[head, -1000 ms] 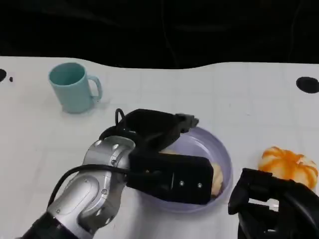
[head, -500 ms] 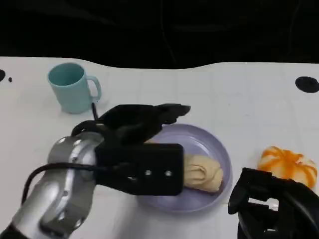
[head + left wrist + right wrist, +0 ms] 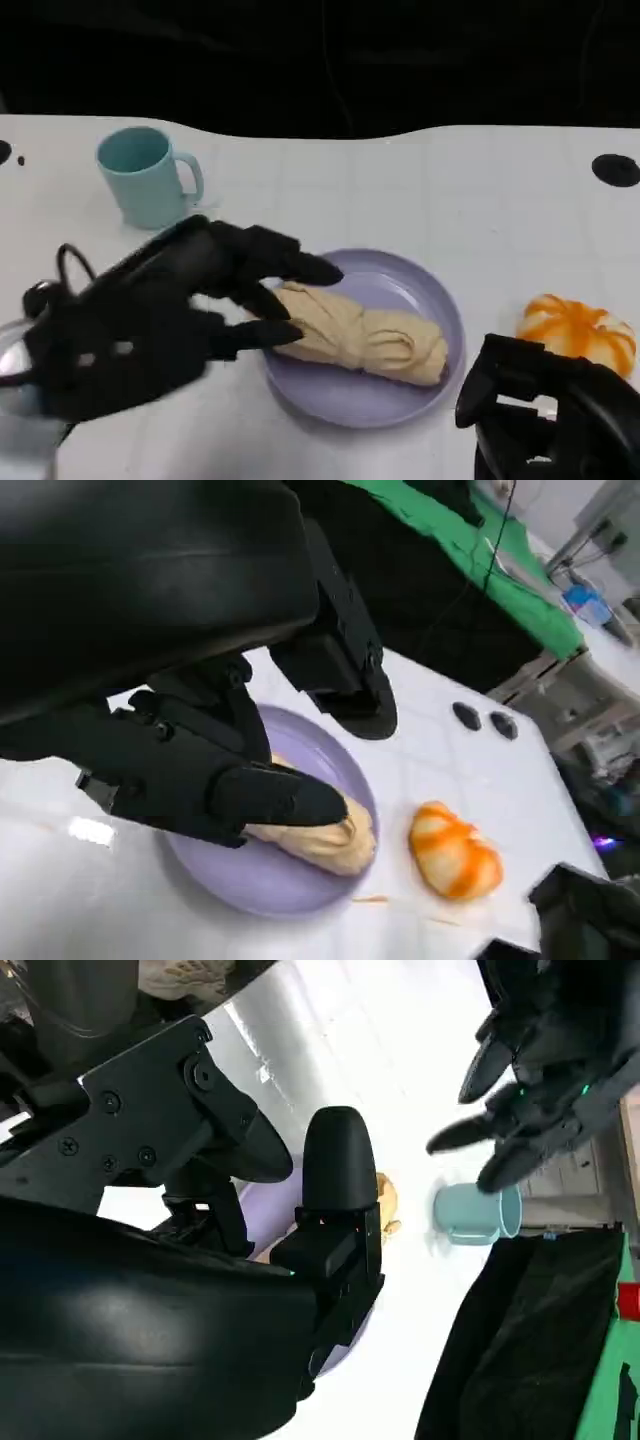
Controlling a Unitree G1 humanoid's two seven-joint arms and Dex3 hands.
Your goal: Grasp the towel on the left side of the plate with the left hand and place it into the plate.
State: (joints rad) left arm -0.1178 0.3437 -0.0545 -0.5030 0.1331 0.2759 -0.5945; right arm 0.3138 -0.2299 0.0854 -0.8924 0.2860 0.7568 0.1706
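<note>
A rolled beige towel (image 3: 365,338) lies across the lavender plate (image 3: 425,288), its left end at the plate's left rim. My left hand (image 3: 165,315) hovers just left of the plate with its fingers (image 3: 285,265) spread and nothing in them; one fingertip is over the towel's left end. The left wrist view shows the same fingers (image 3: 215,780) above the towel (image 3: 325,842) and the plate (image 3: 235,885). My right hand (image 3: 550,420) rests at the table's near right, holding nothing, its fingers (image 3: 338,1165) closed.
A teal mug (image 3: 148,177) stands at the back left of the table. An orange-and-white pumpkin-shaped thing (image 3: 580,330) lies right of the plate, just beyond my right hand. A black mark (image 3: 615,168) sits near the table's far right edge.
My left hand has drawn back to the left, off the plate, and brought its fingers closer together. The towel, hidden under it before, now lies uncovered in the plate.
</note>
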